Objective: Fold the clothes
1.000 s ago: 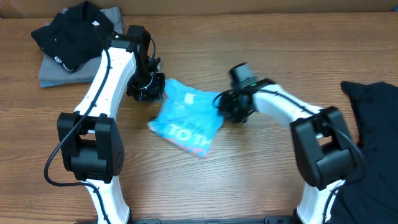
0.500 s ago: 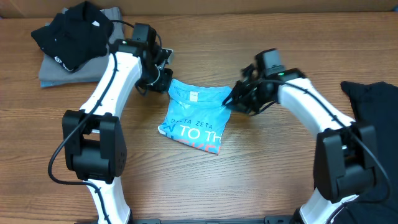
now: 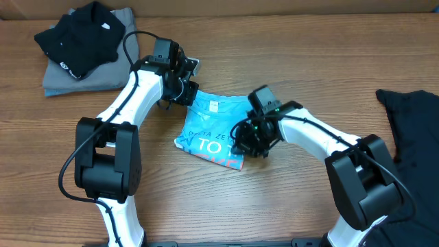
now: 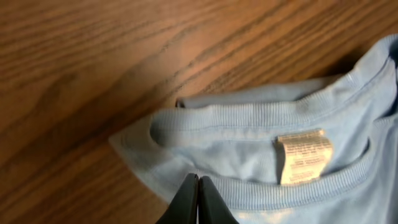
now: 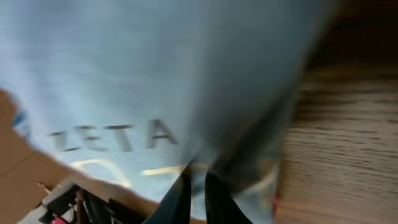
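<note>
Overhead, the light blue T-shirt point(image 3: 209, 127) lies mid-counter, collar to the far side. A second ago it was a crumpled, tilted heap; now it is squarer and flatter. The right tool point(image 3: 248, 144) has come nearer from the shirt's far right corner to its right edge, beside the white lettering. Its fingers are pressed almost together on a fold of blue cloth. The left tool point(image 3: 186, 92) has shifted slightly right to the collar. It is fully closed, tips at the ribbed neckband near the white label point(image 4: 305, 155) — whether any cloth is pinched I cannot tell.

The right wrist view is blurred, with only "ZETA" readable. A black garment point(image 3: 411, 130) is cut off at the right edge. A second black garment point(image 3: 79, 34) sits on grey cloth point(image 3: 62, 79) at far left.

The counter point(image 3: 288, 41) is brown wood grain — a paler tan strip point(image 3: 309, 5) runs along its far edge.
</note>
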Controlling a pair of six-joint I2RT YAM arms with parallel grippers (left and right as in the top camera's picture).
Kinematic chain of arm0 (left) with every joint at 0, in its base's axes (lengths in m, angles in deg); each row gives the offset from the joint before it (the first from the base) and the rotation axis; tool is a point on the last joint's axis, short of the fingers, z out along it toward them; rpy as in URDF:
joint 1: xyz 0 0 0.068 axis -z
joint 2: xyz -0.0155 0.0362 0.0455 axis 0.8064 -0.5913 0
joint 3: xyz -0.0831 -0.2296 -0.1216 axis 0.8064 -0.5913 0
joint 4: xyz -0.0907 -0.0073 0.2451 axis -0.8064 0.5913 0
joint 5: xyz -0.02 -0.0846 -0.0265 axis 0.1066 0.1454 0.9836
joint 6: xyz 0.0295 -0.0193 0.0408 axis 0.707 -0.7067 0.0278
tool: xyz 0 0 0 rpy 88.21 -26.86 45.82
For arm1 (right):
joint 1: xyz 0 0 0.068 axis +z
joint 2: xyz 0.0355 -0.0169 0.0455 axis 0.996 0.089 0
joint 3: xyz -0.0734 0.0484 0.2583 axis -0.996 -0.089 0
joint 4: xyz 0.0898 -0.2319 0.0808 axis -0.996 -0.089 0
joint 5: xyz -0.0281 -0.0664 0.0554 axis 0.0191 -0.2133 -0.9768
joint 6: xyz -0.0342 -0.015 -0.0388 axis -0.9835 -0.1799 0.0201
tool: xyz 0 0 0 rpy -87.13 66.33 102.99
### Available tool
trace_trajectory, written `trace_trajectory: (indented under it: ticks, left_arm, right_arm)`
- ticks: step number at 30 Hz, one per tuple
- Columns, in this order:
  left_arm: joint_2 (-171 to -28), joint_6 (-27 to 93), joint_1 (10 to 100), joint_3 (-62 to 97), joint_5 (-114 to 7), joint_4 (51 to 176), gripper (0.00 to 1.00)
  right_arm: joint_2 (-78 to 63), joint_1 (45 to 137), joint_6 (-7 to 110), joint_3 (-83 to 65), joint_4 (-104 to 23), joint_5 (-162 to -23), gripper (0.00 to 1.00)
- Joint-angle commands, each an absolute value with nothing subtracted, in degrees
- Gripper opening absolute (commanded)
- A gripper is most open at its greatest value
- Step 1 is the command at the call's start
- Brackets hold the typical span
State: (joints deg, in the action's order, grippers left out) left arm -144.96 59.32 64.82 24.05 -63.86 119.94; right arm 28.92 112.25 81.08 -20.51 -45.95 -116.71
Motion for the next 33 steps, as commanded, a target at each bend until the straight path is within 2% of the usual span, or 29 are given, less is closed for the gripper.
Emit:
trace_trajectory:
  ticks: [1, 8, 10, 13, 17, 24, 26, 28, 33]
  left_arm:
    - [-146.2, 60.4, 65.0, 22.8, -61.8, 116.5, 0.04]
    - [-149.9, 52.6, 65.0, 22.8, -58.5, 105.3, 0.07]
    - [-149.5, 50.9, 64.3, 24.3, -58.1, 105.4, 0.08]
    - [-148.8, 52.1, 62.7, 29.9, -58.2, 112.8, 0.19]
    - [-147.7, 54.7, 59.9, 40.2, -58.2, 127.5, 0.34]
    - [-145.1, 58.1, 56.7, 53.8, -59.0, 149.9, 0.36]
    - [-144.2, 58.1, 56.6, 54.7, -59.0, 154.0, 0.38]
    - [-143.8, 58.0, 56.6, 54.7, -59.0, 158.0, 0.45]
    - [-143.9, 57.7, 56.6, 54.1, -56.9, 166.7, 0.43]
  right_arm:
    - [27.6, 112.5, 86.2, -23.9, -44.0, -115.8, 0.13]
    - [27.6, 112.5, 86.1, -24.4, -44.4, -116.4, 0.13]
    - [27.6, 112.5, 85.2, -24.4, -44.4, -116.8, 0.14]
    - [27.6, 112.5, 82.0, -24.2, -44.3, -118.2, 0.16]
    - [26.2, 112.5, 77.6, -22.1, -46.3, -117.0, 0.12]
    - [19.1, 112.1, 72.1, -15.5, -48.4, -112.0, 0.13]
    - [17.9, 111.3, 70.6, -13.6, -47.7, -112.0, 0.18]
    - [17.8, 110.5, 70.4, -12.4, -46.7, -112.0, 0.19]
    - [19.0, 108.4, 70.4, -12.3, -42.6, -111.0, 0.20]
